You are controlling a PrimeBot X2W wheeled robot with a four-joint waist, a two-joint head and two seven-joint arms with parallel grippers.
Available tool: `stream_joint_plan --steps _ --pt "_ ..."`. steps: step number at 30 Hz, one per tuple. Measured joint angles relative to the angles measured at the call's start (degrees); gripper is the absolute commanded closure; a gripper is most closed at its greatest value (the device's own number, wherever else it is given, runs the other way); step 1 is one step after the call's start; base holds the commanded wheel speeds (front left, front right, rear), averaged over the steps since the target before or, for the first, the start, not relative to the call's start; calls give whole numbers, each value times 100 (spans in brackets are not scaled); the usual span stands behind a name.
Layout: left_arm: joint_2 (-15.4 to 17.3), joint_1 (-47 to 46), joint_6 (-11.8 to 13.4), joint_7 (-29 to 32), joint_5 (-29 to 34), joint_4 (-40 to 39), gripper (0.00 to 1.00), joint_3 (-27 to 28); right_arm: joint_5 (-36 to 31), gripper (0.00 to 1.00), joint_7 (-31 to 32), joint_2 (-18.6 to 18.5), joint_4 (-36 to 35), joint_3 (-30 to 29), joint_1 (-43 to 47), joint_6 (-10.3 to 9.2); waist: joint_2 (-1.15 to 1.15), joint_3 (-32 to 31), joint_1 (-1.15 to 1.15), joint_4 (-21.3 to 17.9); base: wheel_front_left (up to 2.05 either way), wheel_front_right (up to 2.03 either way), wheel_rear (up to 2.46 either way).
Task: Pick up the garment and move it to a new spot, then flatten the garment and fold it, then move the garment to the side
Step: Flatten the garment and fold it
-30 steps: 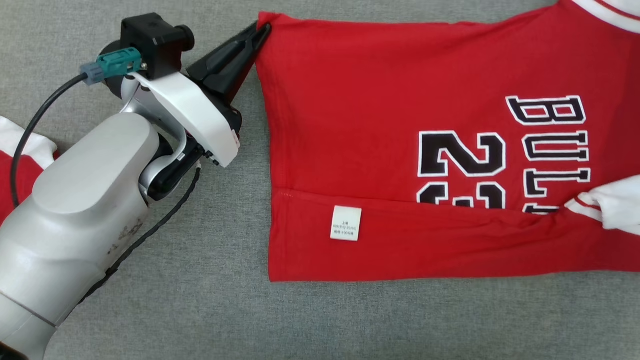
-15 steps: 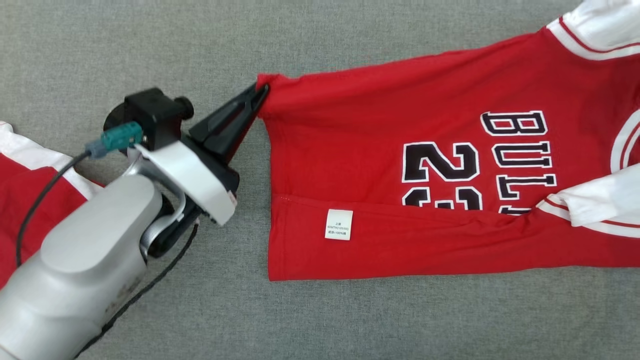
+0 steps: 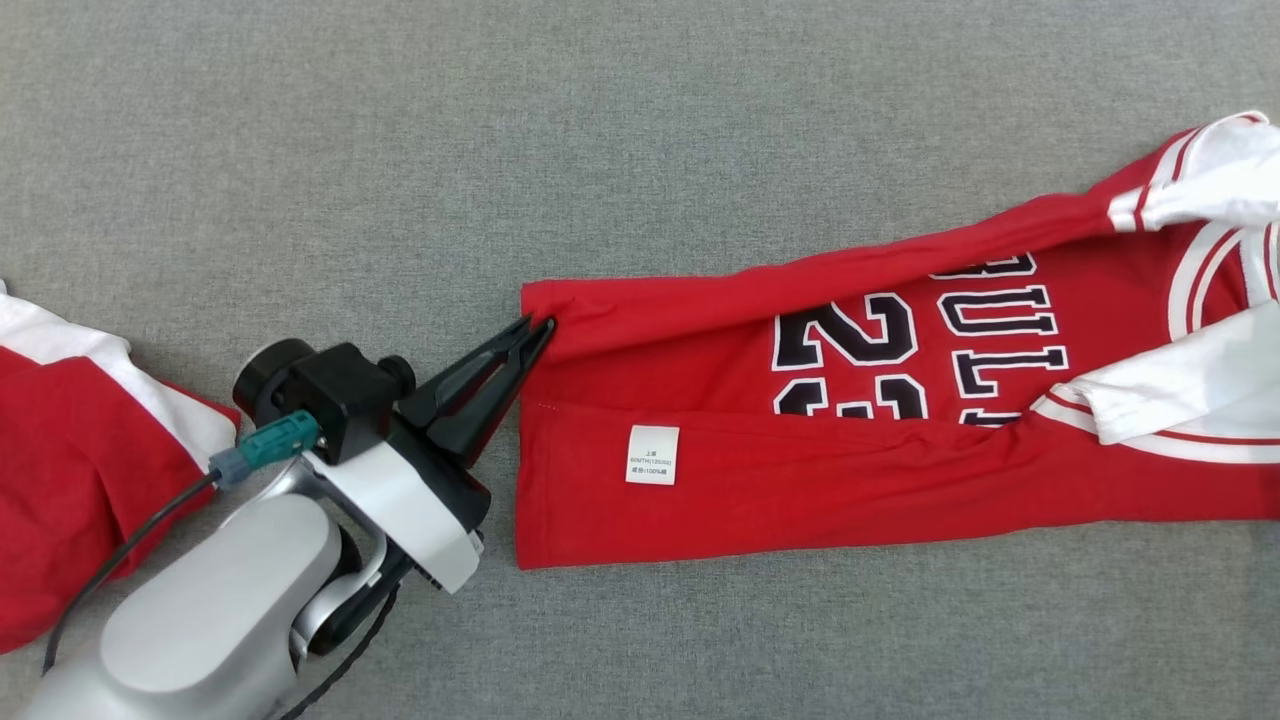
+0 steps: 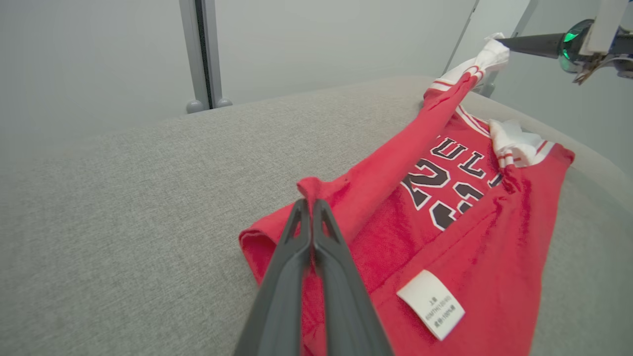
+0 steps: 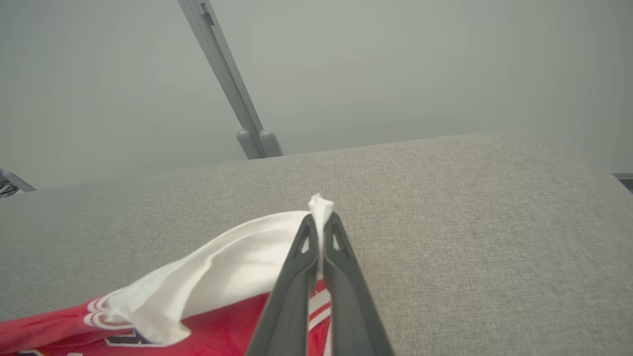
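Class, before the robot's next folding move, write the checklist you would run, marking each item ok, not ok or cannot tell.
1. Left hand shut on red basketball jersey's hem corner: ok.
2. Right hand shut on white sleeve: ok.
3. Near fold, with white label, flat on grey fabric surface: ok.
4. Far edge laid down: not ok, lifted.
5. Other red-and-white garment apart from jersey: ok.

Garment [image 3: 800, 490]: red, with black numerals and letters outlined in white. Sleeves [image 3: 1180, 390] white with thin red stripes. Label [image 3: 652, 455] white, faint grey print. Surface [image 3: 400, 150] grey, fine woven fleck. Second garment [image 3: 60, 500] red and white. Left gripper [image 3: 543, 327] black, wrist housing [image 3: 400, 510] white, forearm [image 3: 220, 600] silver, connector [image 3: 280, 445] teal.
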Motion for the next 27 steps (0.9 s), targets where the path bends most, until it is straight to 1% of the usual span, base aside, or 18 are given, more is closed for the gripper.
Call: stream_joint_plan --steps 6,10,14,19,20,21,22,23,24,25,27 --pt "83 270 111 0 163 -144 100 -99 -93 100 32 178 -330 -494 837 1 0 -56 0 -56 0 0 0" --pt "94 408 192 34 202 -144 100 -211 -216 100 126 399 -499 -747 1289 0 0 -95 0 -83 0 0 0" --pt "24 508 272 62 252 26 100 -312 -319 100 245 678 -587 -942 1619 0 0 -98 0 -90 0 0 0" --pt "-104 569 305 37 300 321 100 -346 -442 100 463 984 -633 -1120 1926 0 0 -101 0 -104 0 0 0" --pt "-104 569 305 37 300 321 95 -346 -442 87 463 984 -633 -1120 1926 0 0 -101 0 -104 0 0 0" --pt "-129 603 327 33 300 370 78 -339 -464 60 486 1034 -654 -1125 1962 0 0 -116 0 -110 0 0 0" --pt "-160 636 347 32 297 426 54 -336 -494 1 515 1077 -667 -1133 1998 0 0 -137 0 -117 0 0 0" --pt "-186 656 355 26 298 472 22 -321 -520 0 534 1109 -672 -1149 2031 0 0 -160 0 -124 0 0 0" --pt "-212 669 391 24 302 501 0 -291 -547 0 528 1156 -682 -1210 2059 0 0 -185 0 -132 0 0 0" --pt "-254 691 411 18 301 526 0 -255 -586 0 508 1201 -705 -1280 2106 0 0 -215 0 -138 0 0 0" --pt "-341 776 533 9 301 549 0 -132 -655 0 468 1261 -779 -1391 2232 0 0 -281 0 -148 0 0 0"
